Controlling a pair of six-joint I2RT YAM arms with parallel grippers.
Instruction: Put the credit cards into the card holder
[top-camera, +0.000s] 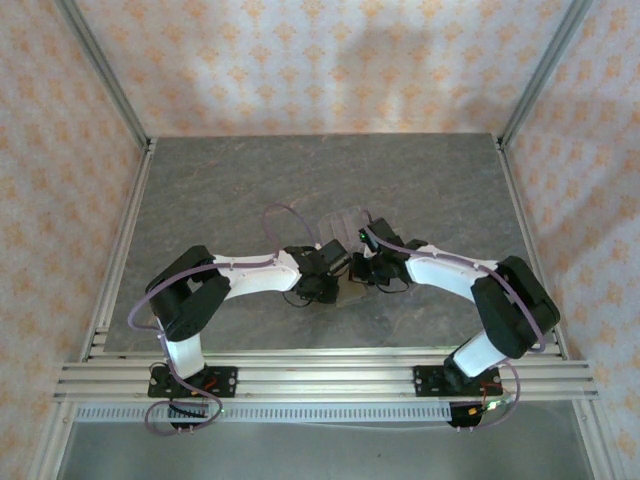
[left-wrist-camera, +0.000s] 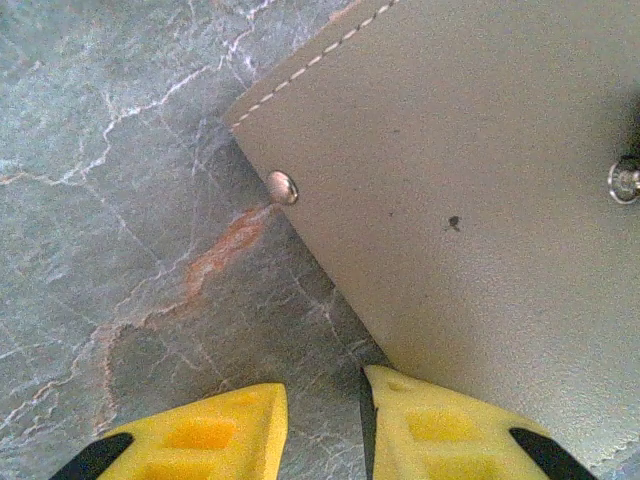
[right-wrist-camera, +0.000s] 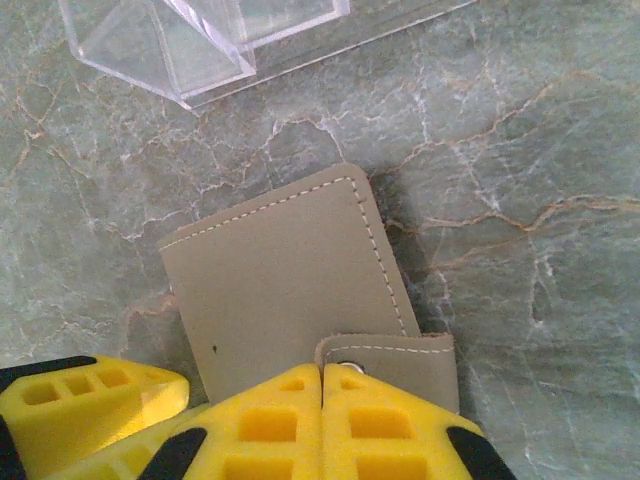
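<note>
The card holder (right-wrist-camera: 280, 280) lies flat and folded on the grey table, a tan-brown pouch with white stitching. Its strap (right-wrist-camera: 410, 365) is folded over the right edge. My right gripper (right-wrist-camera: 322, 372) is shut, and its yellow tips meet right at the strap's snap (right-wrist-camera: 348, 367). My left gripper (left-wrist-camera: 322, 395) stands slightly open over bare table, its right finger (left-wrist-camera: 440, 425) lying against the card holder's (left-wrist-camera: 460, 180) edge. A round metal stud (left-wrist-camera: 283, 187) shows at that edge. From above, both grippers (top-camera: 335, 270) (top-camera: 365, 268) meet at mid-table. The credit cards are out of view.
A clear slotted plastic stand (right-wrist-camera: 200, 40) sits just beyond the holder, also seen from above (top-camera: 345, 225). Aluminium rails (top-camera: 120, 250) border the table, with patterned walls behind them. A yellow finger (right-wrist-camera: 90, 400) of the left gripper lies close beside the right one.
</note>
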